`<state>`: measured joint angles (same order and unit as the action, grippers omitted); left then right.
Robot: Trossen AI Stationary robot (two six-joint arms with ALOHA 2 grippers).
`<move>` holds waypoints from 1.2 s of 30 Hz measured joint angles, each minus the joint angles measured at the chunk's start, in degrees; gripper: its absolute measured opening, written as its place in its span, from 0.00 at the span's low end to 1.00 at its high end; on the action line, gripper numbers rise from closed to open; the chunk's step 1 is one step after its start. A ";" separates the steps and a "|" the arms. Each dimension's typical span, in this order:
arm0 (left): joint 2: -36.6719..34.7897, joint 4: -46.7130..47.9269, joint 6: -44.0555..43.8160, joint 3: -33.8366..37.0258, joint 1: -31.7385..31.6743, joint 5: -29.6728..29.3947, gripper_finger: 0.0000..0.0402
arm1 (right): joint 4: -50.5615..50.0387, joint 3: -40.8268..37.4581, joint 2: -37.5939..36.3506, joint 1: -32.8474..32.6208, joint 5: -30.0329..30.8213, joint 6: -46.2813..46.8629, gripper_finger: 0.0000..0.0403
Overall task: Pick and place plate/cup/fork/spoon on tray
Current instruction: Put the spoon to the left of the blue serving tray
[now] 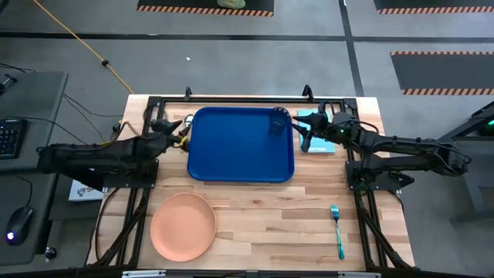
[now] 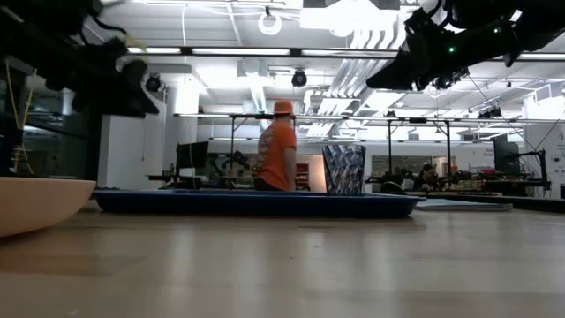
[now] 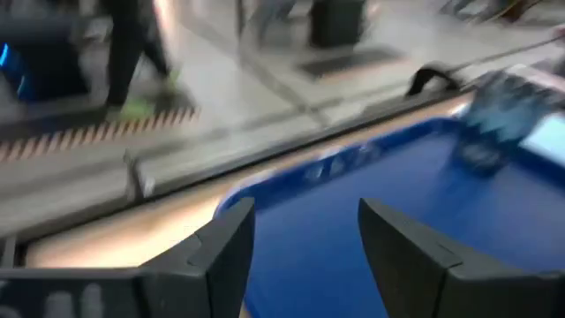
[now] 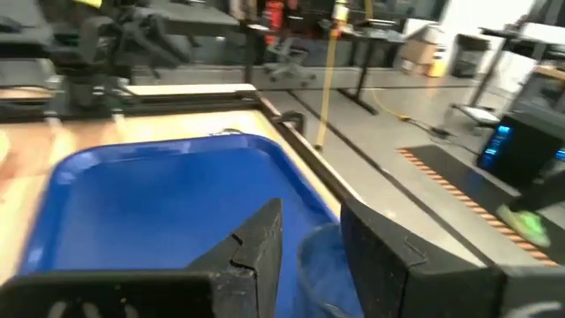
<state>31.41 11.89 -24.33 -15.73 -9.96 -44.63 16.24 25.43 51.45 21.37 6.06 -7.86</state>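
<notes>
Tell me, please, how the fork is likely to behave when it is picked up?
The fork looks like slim teal plastic, so it is probably light and slightly bendy. It lies flat on the table, so it may slide or twist during a pinch.

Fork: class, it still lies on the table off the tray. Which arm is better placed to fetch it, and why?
Probably the right. The fork lies on the table's right side, below the right gripper, which hovers open by the cup at the tray. The left gripper is across the tray.

Left pincer (image 3: 305, 252) open, right pincer (image 4: 311, 238) seemingly open, both raised
</notes>
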 joint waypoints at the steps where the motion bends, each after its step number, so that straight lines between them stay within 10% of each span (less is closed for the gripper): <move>1: 2.16 1.36 -2.40 -0.75 -1.79 1.78 0.49 | -0.01 0.00 0.06 0.00 1.10 -0.02 0.27; 18: 31.26 4.66 -11.42 -5.27 -23.79 18.87 0.50 | 1.57 0.00 0.04 0.00 7.15 1.69 0.27; 36: 46.56 -10.39 -5.42 -5.31 -29.91 18.39 0.50 | 1.65 0.00 0.04 0.00 7.04 1.88 0.27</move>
<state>77.97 1.50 -29.75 -21.04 -39.87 -26.24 17.89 25.43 51.48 21.37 13.10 -5.98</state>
